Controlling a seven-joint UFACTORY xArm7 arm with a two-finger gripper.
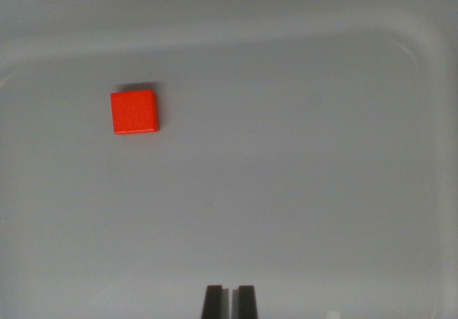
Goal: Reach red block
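At the bottom edge of the wrist view, below and to the wrist view's right of the red block: end effector (229, 301), one item. Two dark fingertips show, standing side by side with only a thin pale slit between them; effectively together, clamped on nothing.

Red block (134, 111), one item. Flat square face toward the camera, edges nearly parallel to the picture's edges, a short shadow along its upper side. Lies alone on the surface, well apart from the end effector, nothing touching it.

Bench (300, 176), one item. Plain pale grey surface carrying the block. Above the block and far to its right in the wrist view runs a raised, rounded border, curving at the upper right corner; whether this is a tray rim or the bench's own lip cannot be told.

Task status, as a judgement: the reach is at an early stage. The block is in sight but off the end effector's line. Remaining: travel toward the block, up and to the wrist view's left, then descent until the fingertips are at it.
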